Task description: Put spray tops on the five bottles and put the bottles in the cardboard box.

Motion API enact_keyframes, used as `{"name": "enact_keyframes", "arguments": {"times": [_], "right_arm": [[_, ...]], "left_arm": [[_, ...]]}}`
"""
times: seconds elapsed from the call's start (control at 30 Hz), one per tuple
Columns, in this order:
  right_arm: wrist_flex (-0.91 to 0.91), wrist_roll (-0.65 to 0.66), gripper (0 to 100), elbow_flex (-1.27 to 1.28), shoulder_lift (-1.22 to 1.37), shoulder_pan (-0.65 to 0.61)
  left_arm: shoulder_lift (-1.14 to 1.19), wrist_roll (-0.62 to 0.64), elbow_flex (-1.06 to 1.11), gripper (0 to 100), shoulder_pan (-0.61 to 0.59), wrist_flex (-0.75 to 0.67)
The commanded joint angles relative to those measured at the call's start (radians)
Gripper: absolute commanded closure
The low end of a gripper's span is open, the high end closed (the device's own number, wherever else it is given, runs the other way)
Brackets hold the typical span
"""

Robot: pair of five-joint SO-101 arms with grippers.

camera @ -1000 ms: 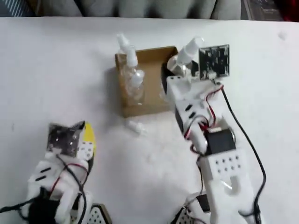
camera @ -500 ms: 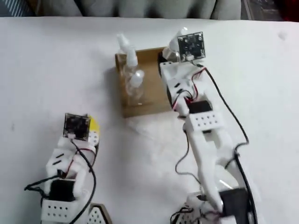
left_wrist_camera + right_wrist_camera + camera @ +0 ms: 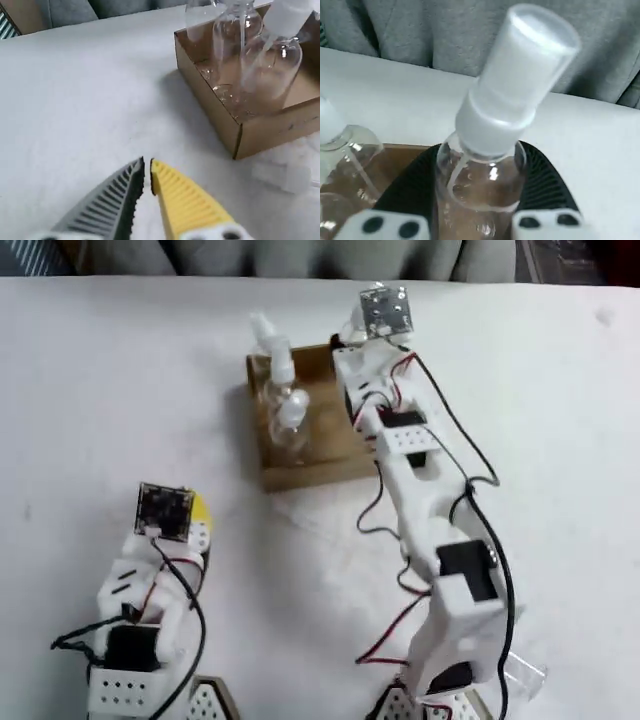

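My right gripper [image 3: 480, 200] is shut on a clear bottle [image 3: 482, 187] that carries a white spray top [image 3: 520, 85], held tilted over the cardboard box [image 3: 300, 472]. The right arm [image 3: 405, 440] stretches across the box's right side. Several clear bottles with spray tops [image 3: 283, 395] stand along the box's left side, and the left wrist view shows these bottles [image 3: 250, 65] inside the box [image 3: 235, 132]. My left gripper [image 3: 147, 170] is shut with nothing in it, low over the table short of the box. In the high view its yellow finger [image 3: 200, 508] lies at the lower left.
A small clear cap [image 3: 285, 175] lies on the white table just in front of the box. A grey sofa [image 3: 445, 30] lies beyond the table's far edge. Red and black cables [image 3: 385, 510] hang along the right arm. Open table lies left of the box.
The right arm has stretched farther forward over the box, carrying the bottle toward its far side. The left arm came forward a little earlier and has since kept still.
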Motion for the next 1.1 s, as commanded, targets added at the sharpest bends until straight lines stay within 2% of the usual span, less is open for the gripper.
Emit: {"name": "enact_keyframes", "arguments": {"times": [0.0, 1.07], "right_arm": [[-0.019, 0.012, 98.4, -0.12, 0.056, 0.047], [-0.027, 0.006, 98.3, -0.213, 0.246, 0.05]], "left_arm": [[-0.022, -0.014, -0.002, 98, -0.012, 0.005], [-0.022, -0.015, -0.002, 98, -0.013, 0.005]]}}
